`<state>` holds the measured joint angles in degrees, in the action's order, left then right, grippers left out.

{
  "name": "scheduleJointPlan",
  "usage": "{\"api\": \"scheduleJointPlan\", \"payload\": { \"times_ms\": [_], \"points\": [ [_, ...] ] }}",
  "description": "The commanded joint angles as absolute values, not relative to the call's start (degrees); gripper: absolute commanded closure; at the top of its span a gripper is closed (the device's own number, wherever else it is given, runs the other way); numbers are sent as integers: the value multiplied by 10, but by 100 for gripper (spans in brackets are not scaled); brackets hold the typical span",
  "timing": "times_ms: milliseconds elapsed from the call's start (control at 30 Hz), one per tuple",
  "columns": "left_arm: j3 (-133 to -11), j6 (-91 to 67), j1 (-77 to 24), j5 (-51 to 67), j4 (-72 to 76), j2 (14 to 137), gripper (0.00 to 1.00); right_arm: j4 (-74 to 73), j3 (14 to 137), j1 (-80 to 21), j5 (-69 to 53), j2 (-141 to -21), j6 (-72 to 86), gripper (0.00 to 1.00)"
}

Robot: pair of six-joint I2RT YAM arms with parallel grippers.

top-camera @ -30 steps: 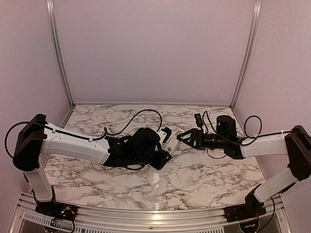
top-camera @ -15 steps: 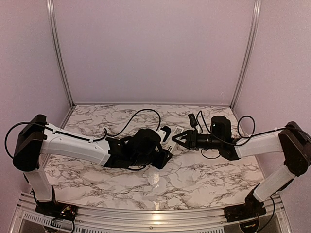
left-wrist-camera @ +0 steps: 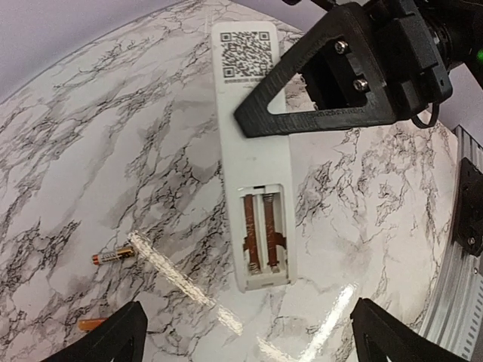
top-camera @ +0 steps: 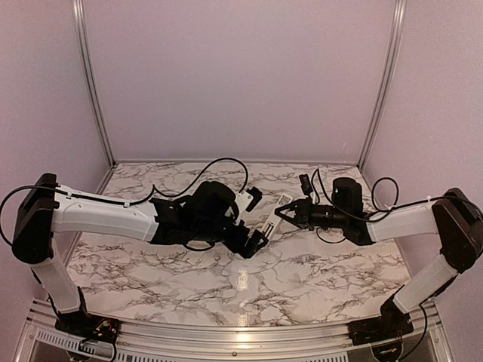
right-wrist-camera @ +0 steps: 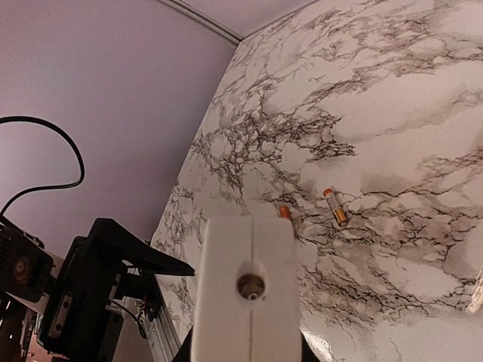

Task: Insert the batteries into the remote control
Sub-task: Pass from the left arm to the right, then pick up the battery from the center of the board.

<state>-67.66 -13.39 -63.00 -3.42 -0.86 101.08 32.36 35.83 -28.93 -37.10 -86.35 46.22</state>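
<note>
Left gripper (top-camera: 254, 220) wide open, holding nothing, fingers (left-wrist-camera: 124, 335) spread either side of the remote control's bay end, not touching it. Remote control (left-wrist-camera: 253, 162) sits mid-table between the two grippers, back face up, battery bay uncovered with metal contacts showing, QR label at the other end. Right gripper (top-camera: 288, 213) clamped on that QR end, one finger (left-wrist-camera: 332, 83) across the white body just below the label. Two batteries (left-wrist-camera: 113, 256) (left-wrist-camera: 90, 324) lie loose on the marble table (left-wrist-camera: 98, 151), off to one side of the remote, apart from it and from both grippers.
</note>
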Motion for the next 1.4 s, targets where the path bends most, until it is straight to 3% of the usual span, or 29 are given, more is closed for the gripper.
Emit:
{"api": "scheduleJointPlan", "payload": {
  "times_ms": [0,167,433,833,1200,1367],
  "points": [
    [-680,3,-554,34,-118,956,1,292,356,-259,-390,-846,429,100],
    [-690,150,-514,-29,-199,967,1,266,355,-247,-409,-838,401,100],
    [-760,317,-465,83,-282,1051,4,258,352,-243,-425,-836,391,100],
    [-885,403,-442,113,-383,1191,28,255,348,-238,-435,-832,388,100],
    [-929,441,-440,116,-383,1236,40,256,346,-235,-439,-833,387,100],
    [-937,445,-437,118,-398,1247,56,257,346,-232,-439,-833,386,100]
  ]
}}
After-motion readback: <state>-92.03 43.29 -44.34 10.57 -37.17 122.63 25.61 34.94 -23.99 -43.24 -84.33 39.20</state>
